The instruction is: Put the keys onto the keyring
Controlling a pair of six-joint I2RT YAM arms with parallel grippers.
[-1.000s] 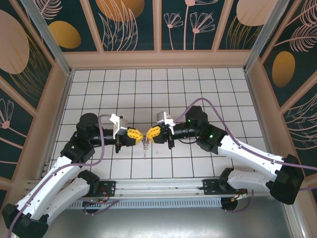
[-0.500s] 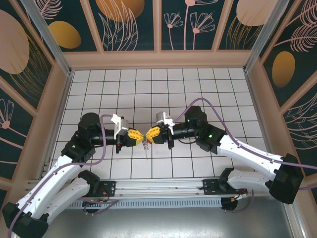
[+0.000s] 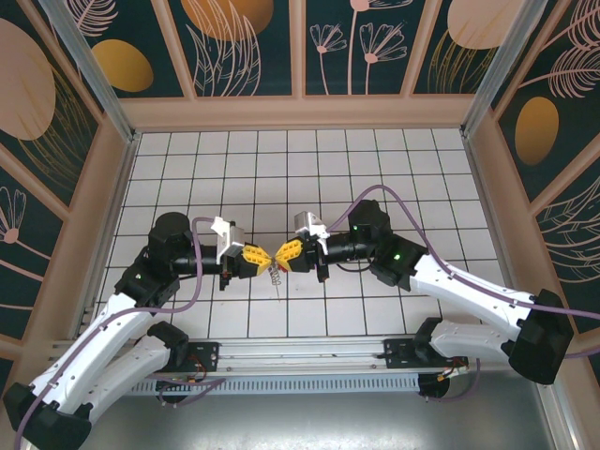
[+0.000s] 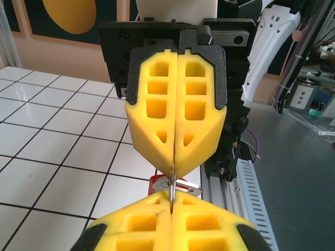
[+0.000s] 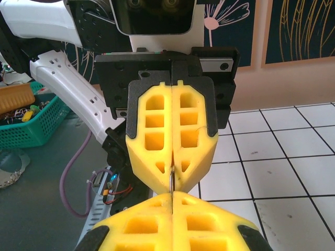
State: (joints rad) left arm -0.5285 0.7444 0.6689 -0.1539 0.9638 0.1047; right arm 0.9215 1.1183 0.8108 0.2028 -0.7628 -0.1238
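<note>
yellow cell-moulded pincer fingers [image 4: 157, 125]: matt plastic, smooth | thin silvery wire keyring [image 4: 171, 184]: bare metal, shiny | white black-gridded table [image 4: 57, 151]: smooth, faint sheen | black finger mounts [image 4: 152, 36]: matt plastic

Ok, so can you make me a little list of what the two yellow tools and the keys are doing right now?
left tool: shut, pinching the keyring
right tool: shut on the same keyring, tip to tip with the left tool
keyring: thin metal, edge-on between both tools
keys: dangling under the tools, above the tiled table
red-headed piece: hanging beside the keyring
</note>
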